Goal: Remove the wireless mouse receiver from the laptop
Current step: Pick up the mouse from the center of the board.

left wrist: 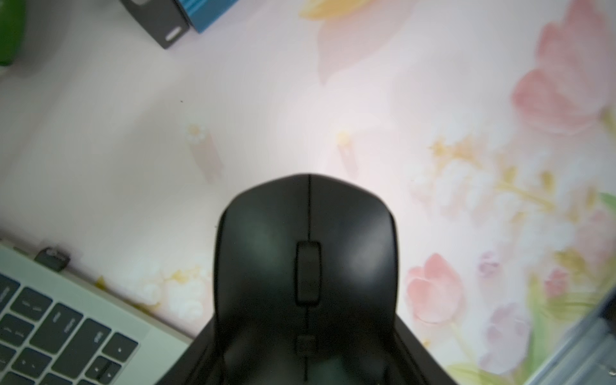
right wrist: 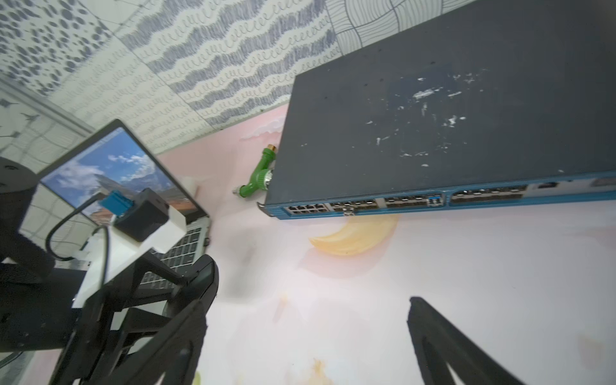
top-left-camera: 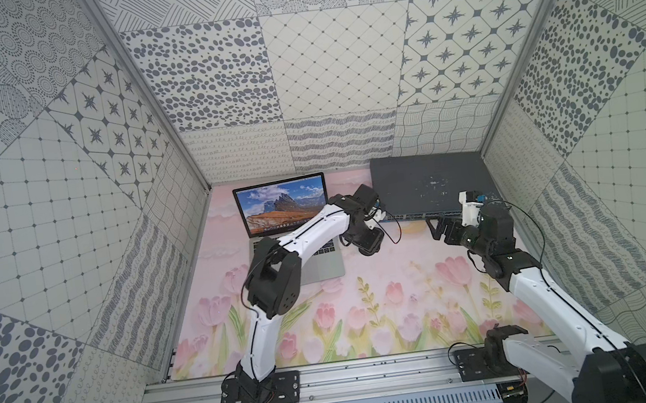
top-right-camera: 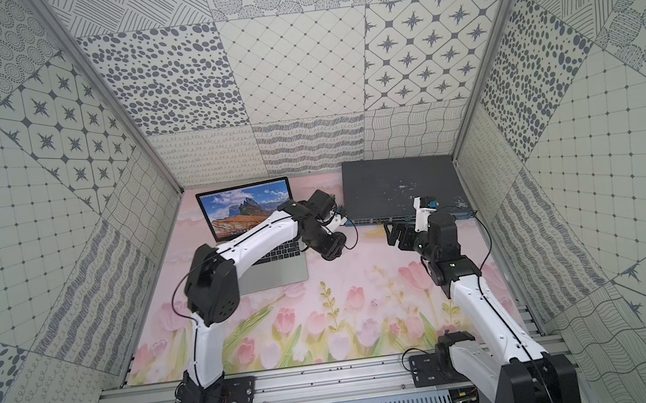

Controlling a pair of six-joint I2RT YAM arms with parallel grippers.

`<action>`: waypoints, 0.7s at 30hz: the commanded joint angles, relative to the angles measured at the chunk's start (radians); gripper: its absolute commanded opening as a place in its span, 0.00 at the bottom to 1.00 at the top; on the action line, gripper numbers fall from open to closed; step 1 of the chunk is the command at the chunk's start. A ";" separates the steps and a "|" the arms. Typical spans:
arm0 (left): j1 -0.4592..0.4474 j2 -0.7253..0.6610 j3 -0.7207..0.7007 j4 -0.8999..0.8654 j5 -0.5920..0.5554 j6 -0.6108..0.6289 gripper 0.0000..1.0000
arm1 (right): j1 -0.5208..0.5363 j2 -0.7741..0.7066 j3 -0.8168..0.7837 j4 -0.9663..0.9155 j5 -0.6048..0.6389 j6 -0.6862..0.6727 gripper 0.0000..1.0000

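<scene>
Left wrist view, lower left of frame: wireless mouse receiver (left wrist: 53,258), tiny black stub, plugged into side edge of laptop (left wrist: 83,293), just past keyboard corner. Lower centre, same view: black mouse (left wrist: 306,266) clamped between fingers of left gripper (top-right-camera: 331,249), just right of laptop in both top views. Screen open with mountain wallpaper lit, left of centre in both top views, keyboard partly under left arm (top-left-camera: 308,229). Right wrist view: fingers (right wrist: 443,340) of right gripper (right wrist: 306,303) spread wide over bench (right wrist: 366,266), near port side of network switch (right wrist: 433,116). Frame centre: green gadget (right wrist: 260,176) touching switch's side, between switch and laptop. Receiver there only a dark speck at laptop edge.
</scene>
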 commanded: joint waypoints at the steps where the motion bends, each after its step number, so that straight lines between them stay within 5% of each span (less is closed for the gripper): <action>1: 0.094 -0.474 -0.470 0.921 0.453 -0.318 0.51 | 0.002 -0.067 0.008 0.177 -0.246 0.115 0.97; 7: 0.131 -0.649 -0.775 1.450 0.633 -0.560 0.53 | 0.076 -0.104 -0.068 0.640 -0.477 0.460 0.97; 13: 0.138 -0.621 -0.869 1.923 0.779 -0.769 0.52 | 0.290 -0.111 -0.005 0.617 -0.543 0.227 0.97; 16: 0.141 -0.594 -0.885 2.061 0.773 -0.849 0.52 | 0.324 -0.100 -0.004 0.629 -0.553 0.216 0.97; 21: 0.106 -0.644 -0.907 2.065 0.754 -0.731 0.52 | 0.336 -0.101 -0.066 0.707 -0.533 0.328 0.97</action>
